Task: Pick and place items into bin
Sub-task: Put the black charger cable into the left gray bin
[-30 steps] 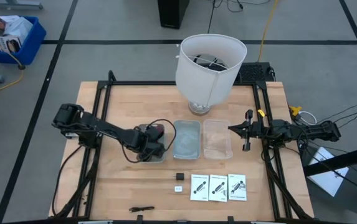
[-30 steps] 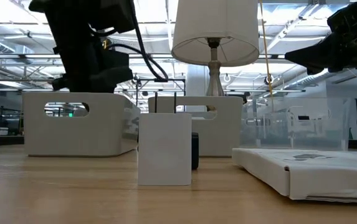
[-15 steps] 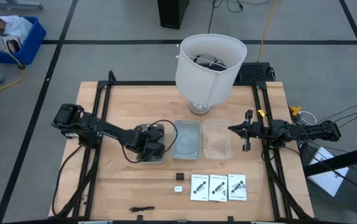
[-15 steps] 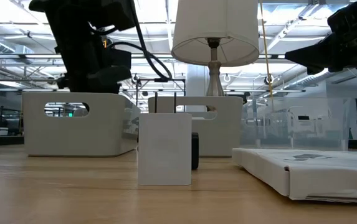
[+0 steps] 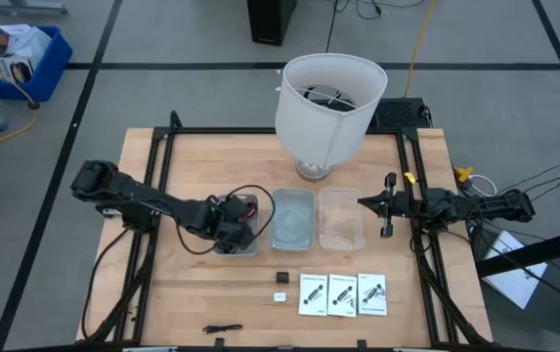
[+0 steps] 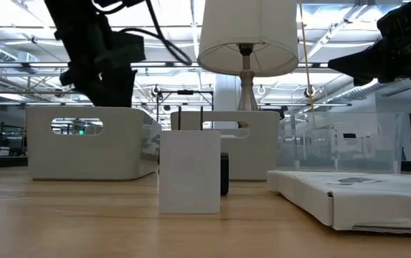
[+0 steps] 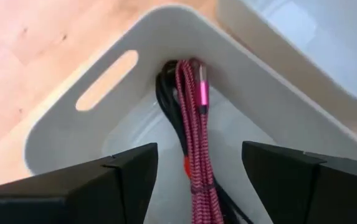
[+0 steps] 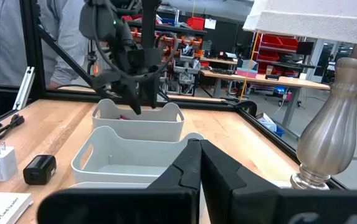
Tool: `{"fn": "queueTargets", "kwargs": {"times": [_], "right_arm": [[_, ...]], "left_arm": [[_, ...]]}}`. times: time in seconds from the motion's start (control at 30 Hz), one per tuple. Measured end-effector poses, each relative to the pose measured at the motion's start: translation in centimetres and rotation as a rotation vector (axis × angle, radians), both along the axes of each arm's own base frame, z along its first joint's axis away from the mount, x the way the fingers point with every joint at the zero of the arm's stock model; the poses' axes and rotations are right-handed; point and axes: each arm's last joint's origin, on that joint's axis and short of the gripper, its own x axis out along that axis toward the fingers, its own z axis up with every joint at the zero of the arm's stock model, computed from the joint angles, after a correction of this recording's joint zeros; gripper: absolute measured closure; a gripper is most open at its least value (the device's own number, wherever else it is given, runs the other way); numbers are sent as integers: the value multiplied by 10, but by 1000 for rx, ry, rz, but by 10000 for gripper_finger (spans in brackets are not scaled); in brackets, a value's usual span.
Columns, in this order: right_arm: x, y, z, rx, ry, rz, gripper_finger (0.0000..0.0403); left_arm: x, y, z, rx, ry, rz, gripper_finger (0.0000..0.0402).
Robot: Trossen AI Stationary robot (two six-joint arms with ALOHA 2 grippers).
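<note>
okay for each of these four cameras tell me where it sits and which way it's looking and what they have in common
High view: overhead, straight down on the table; both arms show, left gripper over the white bin, right gripper beside the clear bin.
Low view: table height, level across; white block close up, left arm above.
Left wrist view: looks down past its open fingers into the white bin at the dark-red cable.
Right wrist view: looks across the table past its shut fingers toward the left arm.
Shared: the white bin shows in all four.
</note>
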Motion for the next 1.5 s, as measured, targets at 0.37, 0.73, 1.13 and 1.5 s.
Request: {"fn": "queueTargets", "kwargs": {"times": [0.37, 0.73, 1.13, 1.5], "right_arm": [[0, 0, 0, 0, 0, 0, 403], [0, 0, 0, 0, 1, 0, 403], [0, 0, 0, 0, -4, 0, 403], [0, 0, 1, 0, -6, 0, 403]], "left_arm": [[2, -38, 32, 30, -78, -314, 163], [-17, -117, 36, -127, -198, -630, 163], [-21, -179, -15, -266, -179, -676, 163], [-27, -206, -39, -500, -110, -682, 163]]}}
